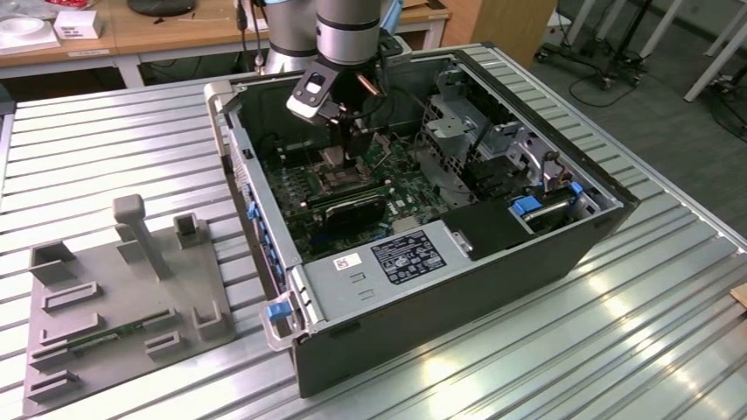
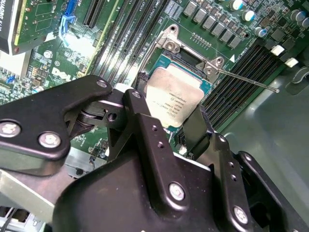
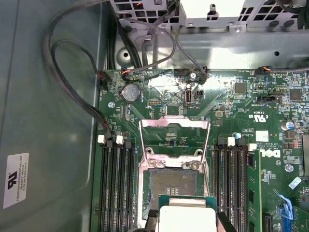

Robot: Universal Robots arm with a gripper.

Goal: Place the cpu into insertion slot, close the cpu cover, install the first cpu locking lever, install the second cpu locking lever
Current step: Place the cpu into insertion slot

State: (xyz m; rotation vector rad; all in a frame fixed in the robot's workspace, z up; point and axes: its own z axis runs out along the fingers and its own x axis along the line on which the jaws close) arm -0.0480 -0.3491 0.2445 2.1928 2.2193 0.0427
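On green motherboard (image 3: 231, 111), memory slots (image 3: 116, 188) flank the insertion slot (image 3: 174, 183), cpu cover (image 3: 174, 123) open, hand (image 2: 169, 108) pinching cpu (image 2: 175, 94) above.

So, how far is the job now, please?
Nothing is finished yet. The tool holds the cpu close over the insertion slot, which is bare. The cpu cover lies open and a locking lever sticks out free; seating, closing and both levers remain.

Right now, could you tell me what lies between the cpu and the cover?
In the first wrist view, the slot, open and empty, lies between the cpu and the open cover.
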